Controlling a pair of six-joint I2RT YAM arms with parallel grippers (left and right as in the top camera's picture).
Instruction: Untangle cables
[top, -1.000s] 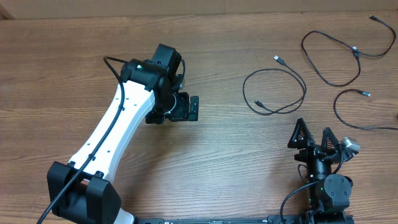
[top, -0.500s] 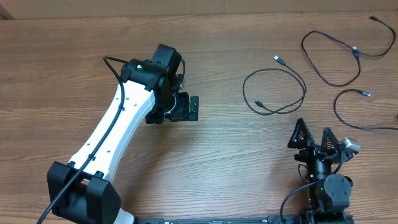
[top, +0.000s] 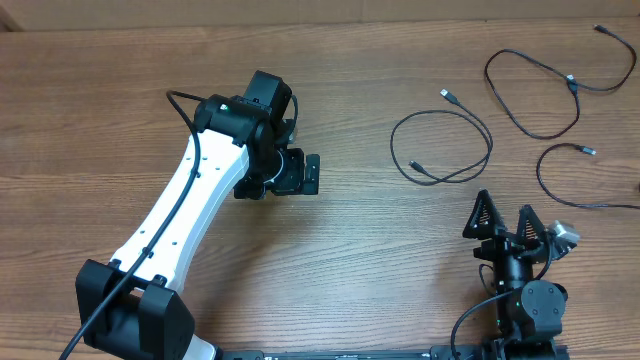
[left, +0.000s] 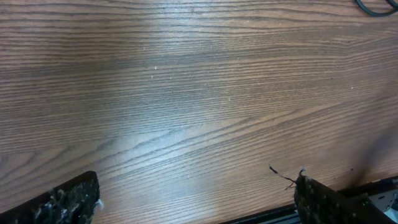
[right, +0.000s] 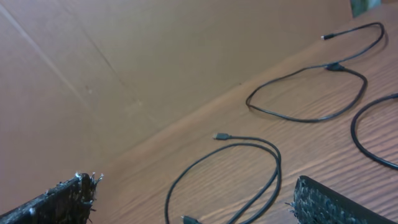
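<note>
Three thin black cables lie apart on the wooden table at the right. One cable (top: 442, 146) forms a loop near the middle right; it also shows in the right wrist view (right: 249, 168). A second cable (top: 545, 95) loops at the far right back, seen too in the right wrist view (right: 311, 93). A third cable (top: 575, 180) curves by the right edge, and an arc of it shows in the right wrist view (right: 367, 134). My left gripper (top: 312, 175) is open and empty over bare wood, far left of the cables. My right gripper (top: 505, 225) is open and empty, just in front of the cables.
A brown cardboard wall (right: 155, 56) stands behind the table's back edge. The left arm's white link (top: 180, 215) crosses the left half of the table. The right arm's base (top: 525, 305) sits at the front edge.
</note>
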